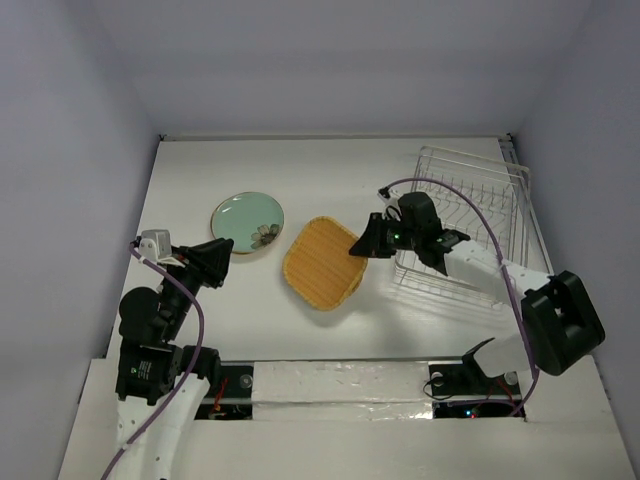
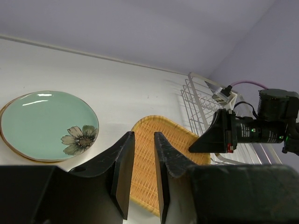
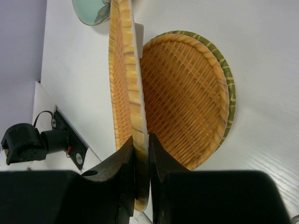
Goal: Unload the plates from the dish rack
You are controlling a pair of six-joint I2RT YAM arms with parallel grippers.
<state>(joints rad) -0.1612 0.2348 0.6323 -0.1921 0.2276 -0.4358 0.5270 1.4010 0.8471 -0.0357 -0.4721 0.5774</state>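
Clamping the square plate (image 3: 124,84) by its rim: right gripper (image 3: 141,140). The round woven plate (image 3: 187,93) lies flat on the table (image 1: 200,170) under it, contact unclear. Rack (image 1: 470,200) sits just right of those jaws. Near table edge is well away. Mint plate (image 2: 42,123) lies ahead-right of the left gripper (image 2: 144,140), jaws slightly apart, holding nothing.

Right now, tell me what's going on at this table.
The right gripper is pinching the rim of an orange woven plate and holds it over a second woven plate that lies flat on the table. The left gripper hangs open and empty near a green flowered plate that is already set down. The wire rack at the back right shows no plates from above.
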